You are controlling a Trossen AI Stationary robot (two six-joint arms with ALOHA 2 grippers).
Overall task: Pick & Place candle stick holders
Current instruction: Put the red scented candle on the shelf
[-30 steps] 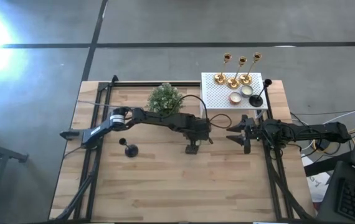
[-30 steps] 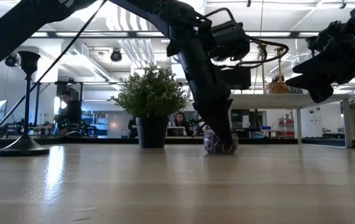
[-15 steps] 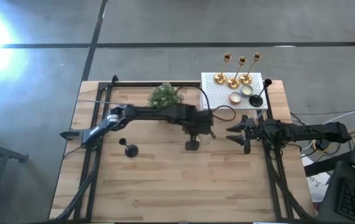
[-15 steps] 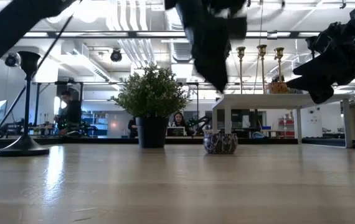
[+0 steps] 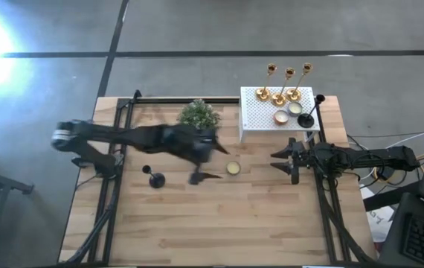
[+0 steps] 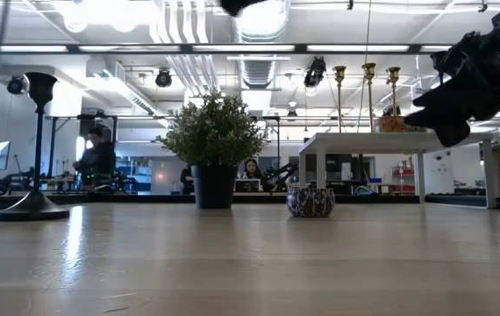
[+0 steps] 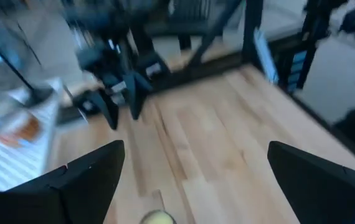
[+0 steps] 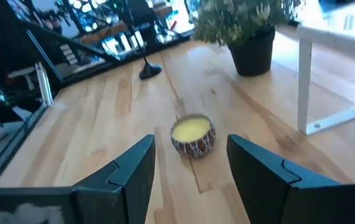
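The left gripper is seen wide open, empty; the right gripper is part-open, empty. The black candle stick holder looks rigid, bottom-heavy, best taken mid-stem.

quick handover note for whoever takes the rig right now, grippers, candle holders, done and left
Left gripper: open, empty, above the table's middle beside the potted plant.
Right gripper: fingers apart, empty, hovering at the right side, facing the small candle tin on the wood.
On the white perforated box: three gold candle stick holders, one black holder, two more tins.
On the table: one black holder at the left.
Done: nothing is held.
Left: both black holders, probably.
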